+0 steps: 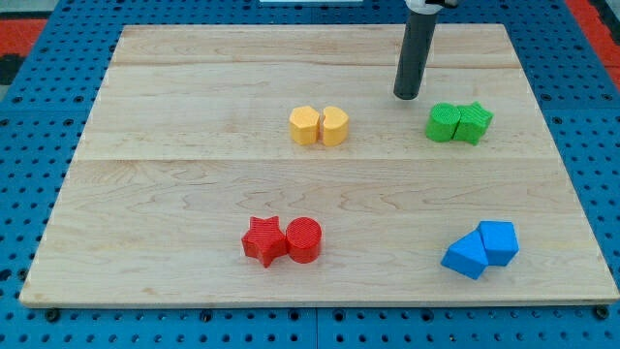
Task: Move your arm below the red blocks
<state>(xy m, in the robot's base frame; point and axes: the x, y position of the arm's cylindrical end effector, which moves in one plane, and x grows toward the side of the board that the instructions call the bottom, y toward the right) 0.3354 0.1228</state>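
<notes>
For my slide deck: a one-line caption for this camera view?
My tip near the view's top, left of the green blocks, far above the red star and red cylinder.

Wooden worktop (194, 184) of pale planks, resting on a blue perforated base (29, 320). Near the centre, toward the view's top, a yellow pair touching side by side: a yellow hexagonal block (304, 125) at left and a yellow rounded block (334, 126) at right. At the view's right, on the same level, a green pair also touching: a green round block (444, 123) and a green star-like block (474, 123). At lower right, two blue angular blocks in contact: one blue block (466, 255), the other blue block (498, 240) just above and right of it.
</notes>
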